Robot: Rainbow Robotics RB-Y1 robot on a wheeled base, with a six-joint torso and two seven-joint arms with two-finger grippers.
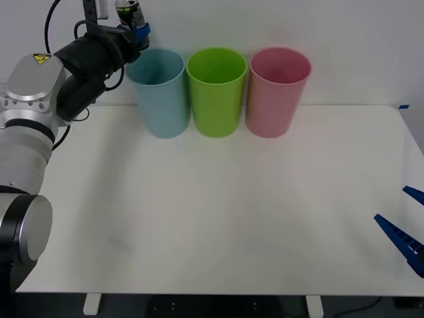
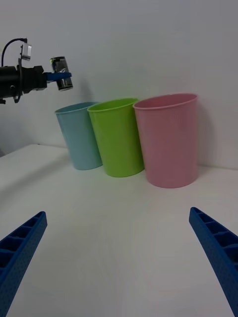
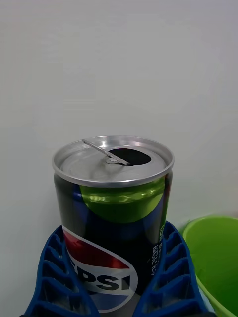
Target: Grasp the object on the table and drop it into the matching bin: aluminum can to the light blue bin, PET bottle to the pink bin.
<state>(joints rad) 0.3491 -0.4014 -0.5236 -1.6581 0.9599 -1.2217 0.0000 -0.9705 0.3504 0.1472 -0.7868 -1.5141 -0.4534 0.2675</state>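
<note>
My left gripper (image 1: 137,32) is shut on the aluminum can (image 1: 128,12), a small dark can with a shiny silver top, and holds it high in the air. The can (image 3: 115,218) stands upright between the blue fingers (image 3: 54,277). It hangs just above and to the left of the light blue bin's (image 1: 159,91) rim; in the right wrist view the can (image 2: 62,73) shows above the light blue bin (image 2: 80,134). The pink bin (image 1: 277,90) stands at the right end of the row. My right gripper (image 2: 119,262) rests open well above the white table (image 1: 225,212) at its right edge.
A lime green bin (image 1: 216,90) stands between the light blue and pink bins, all three in a row at the table's far side against a white wall. The green bin's rim (image 3: 213,257) shows beside the held can.
</note>
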